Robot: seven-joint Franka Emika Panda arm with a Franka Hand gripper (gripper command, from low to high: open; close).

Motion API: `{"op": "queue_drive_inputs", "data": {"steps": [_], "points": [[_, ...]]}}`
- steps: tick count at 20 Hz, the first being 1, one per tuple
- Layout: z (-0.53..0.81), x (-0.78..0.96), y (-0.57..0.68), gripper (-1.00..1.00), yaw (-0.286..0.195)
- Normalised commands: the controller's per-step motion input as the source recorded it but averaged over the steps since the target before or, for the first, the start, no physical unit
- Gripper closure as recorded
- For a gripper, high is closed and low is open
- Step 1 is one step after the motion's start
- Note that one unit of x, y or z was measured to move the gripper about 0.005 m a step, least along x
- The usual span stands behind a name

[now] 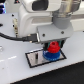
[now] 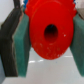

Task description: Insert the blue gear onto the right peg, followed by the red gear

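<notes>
In the exterior view my gripper (image 1: pixel 52 46) hangs just over the black-edged grey plate (image 1: pixel 33 58). It is shut on the red gear (image 1: pixel 52 49), which sits directly above the blue gear (image 1: pixel 50 56) lying on the plate. The right peg is hidden under the gears. The wrist view is filled by the red gear (image 2: pixel 49 31) with its dark centre hole, squeezed between my two teal finger pads (image 2: pixel 23 47).
The plate lies on a white table. A black cable (image 1: pixel 15 36) runs from the exterior view's left to my wrist. The white arm body fills the upper part of that view.
</notes>
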Motion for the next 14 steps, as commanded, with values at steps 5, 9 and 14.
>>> {"op": "queue_drive_inputs", "data": {"steps": [5, 9, 14], "points": [[-0.31, 0.05, 0.01, 1.0, 0.0], [-0.3, 0.02, 0.0, 1.0, 0.0], [-0.03, 0.0, 0.02, -1.0, 0.0]]}}
